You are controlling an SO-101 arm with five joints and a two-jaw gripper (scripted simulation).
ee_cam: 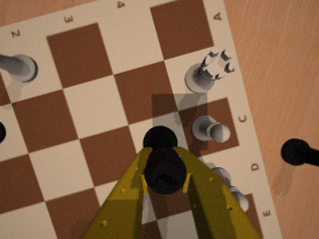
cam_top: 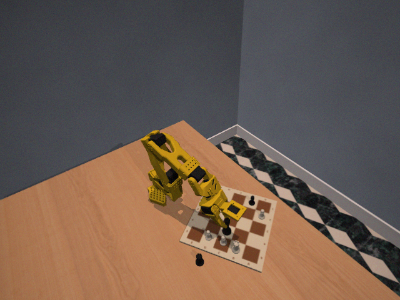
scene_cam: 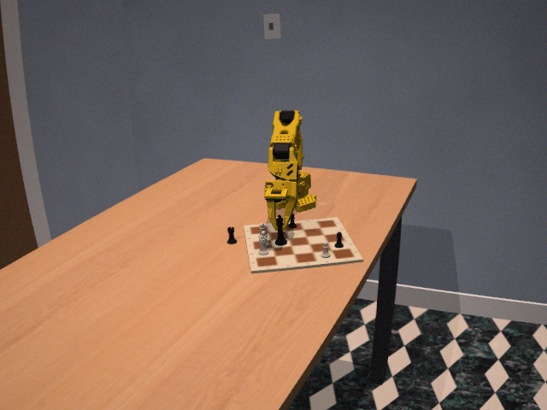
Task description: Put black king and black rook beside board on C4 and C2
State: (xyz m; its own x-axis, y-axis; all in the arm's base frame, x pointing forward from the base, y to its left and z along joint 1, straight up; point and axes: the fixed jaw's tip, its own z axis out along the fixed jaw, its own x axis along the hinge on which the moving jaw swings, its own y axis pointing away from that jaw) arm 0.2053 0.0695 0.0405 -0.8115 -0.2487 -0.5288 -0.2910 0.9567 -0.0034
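Trouble, if it comes, will come from crowding. The pincer (ee_cam: pixel 164 174) is pinching the black king (cam_top: pixel 227 227) by its head, and the piece hangs low over the board (cam_top: pixel 263 262) near the middle of the top view, its base close to the squares or already on them; I cannot tell which. In the wrist view the king's dark base shows just above the yellow fingers, sitting near the middle of a light square, in the C row by the edge letters at the right of that frame. Whether it lies wholly inside C4 I would not swear.

Just right of it stands a white pawn (ee_cam: pixel 210 128), and above that, toward the upper right, a white rook (ee_cam: pixel 211 70). Another pale piece is half hidden behind the right finger at the lower right. If the fingers spread wide on release, the outer one may nudge that hidden piece or the pawn. A release with the base straddling a line would leave the king out of its square, and letting go while tilted could topple it into its neighbours.

The black rook (cam_top: pixel 199 259) waits on the worktop (cam_top: pixel 80 225), just beside the board's edge, lower centre of the top view.
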